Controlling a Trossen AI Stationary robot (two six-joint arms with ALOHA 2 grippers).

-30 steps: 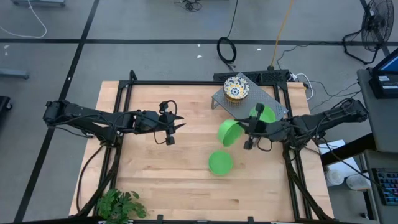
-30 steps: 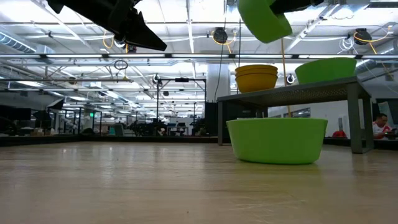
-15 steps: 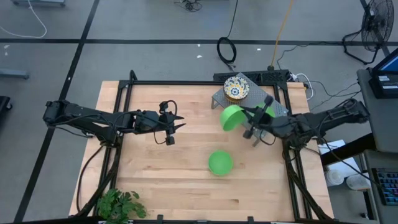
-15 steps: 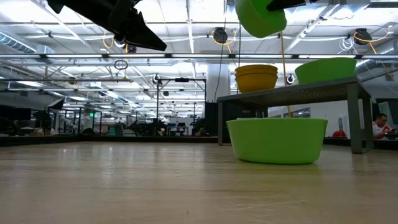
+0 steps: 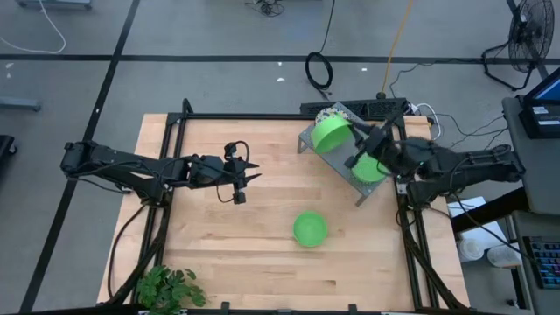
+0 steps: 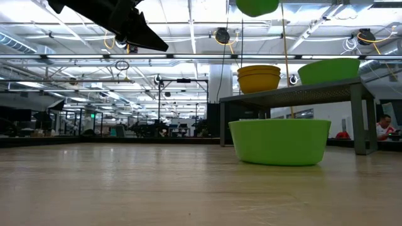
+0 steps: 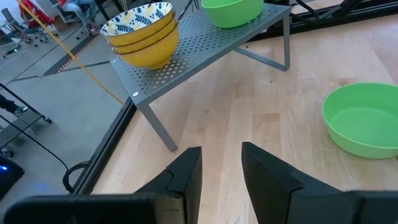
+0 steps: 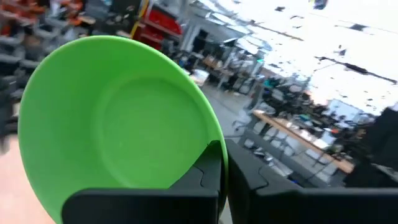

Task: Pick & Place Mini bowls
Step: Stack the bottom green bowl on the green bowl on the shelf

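Three green bowls: one on the counter (image 5: 227,254), one on the rack, one carried.
Nearest bowl: green bowl (image 5: 309,228) sits upright on the counter, well apart from both arms.
Left gripper (image 5: 248,178): hovers over mid-counter, jaws narrowly parted, holding nothing; waiting.
Right gripper (image 5: 356,156): pinches the rim of the carried green bowl (image 5: 331,131), which hangs tilted above the rack's far end.
Rack (image 7: 205,43): bears a second green bowl (image 7: 233,10) beside the stacked floral bowls (image 7: 144,34).
Advice: level the carried bowl first, lower gently, and release only once it rests.
Risk: a tilted drop may slide off or knock the stack.
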